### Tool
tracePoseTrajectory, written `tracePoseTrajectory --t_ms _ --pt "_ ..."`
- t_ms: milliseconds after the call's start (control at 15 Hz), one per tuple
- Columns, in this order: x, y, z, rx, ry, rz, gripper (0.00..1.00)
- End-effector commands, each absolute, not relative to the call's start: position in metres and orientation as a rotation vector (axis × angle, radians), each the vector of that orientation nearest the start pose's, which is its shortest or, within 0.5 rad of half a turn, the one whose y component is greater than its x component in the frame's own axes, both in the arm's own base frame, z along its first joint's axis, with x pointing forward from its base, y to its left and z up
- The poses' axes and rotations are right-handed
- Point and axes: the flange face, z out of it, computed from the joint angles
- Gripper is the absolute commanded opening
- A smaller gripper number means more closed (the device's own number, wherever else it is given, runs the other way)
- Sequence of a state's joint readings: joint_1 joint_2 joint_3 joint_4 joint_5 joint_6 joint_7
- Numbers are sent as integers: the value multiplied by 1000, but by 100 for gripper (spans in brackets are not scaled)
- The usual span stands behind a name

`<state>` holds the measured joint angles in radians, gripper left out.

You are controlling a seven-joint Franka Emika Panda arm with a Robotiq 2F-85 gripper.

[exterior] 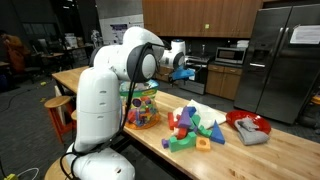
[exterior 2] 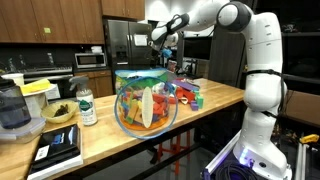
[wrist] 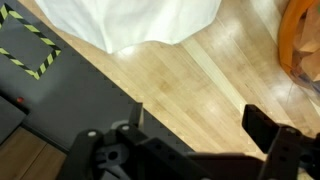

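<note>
White sheet point(wrist: 150, 20) lies ahead of claw point(wrist: 195, 113), apart; claw open, empty.

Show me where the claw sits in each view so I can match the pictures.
In an exterior view: the claw hangs just right of upper centre, raised above the wooden table.
In an exterior view: the claw is at upper centre, at the arm's left end.
Wrist view: the claw spans the bottom edge, jaws wide apart.
Shared landmark: the wooden table below it.
</note>
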<state>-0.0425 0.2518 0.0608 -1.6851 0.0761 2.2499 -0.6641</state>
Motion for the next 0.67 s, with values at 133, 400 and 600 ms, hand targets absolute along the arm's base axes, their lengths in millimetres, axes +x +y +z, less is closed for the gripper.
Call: tracePoseTrajectory --t_ms 133,400,600 --pt "620 5 503 -3037 -843 -413 100" --pt "596 6 510 -3063 -719 -370 100" --pt "581 -2 516 -3095 -591 -387 100"
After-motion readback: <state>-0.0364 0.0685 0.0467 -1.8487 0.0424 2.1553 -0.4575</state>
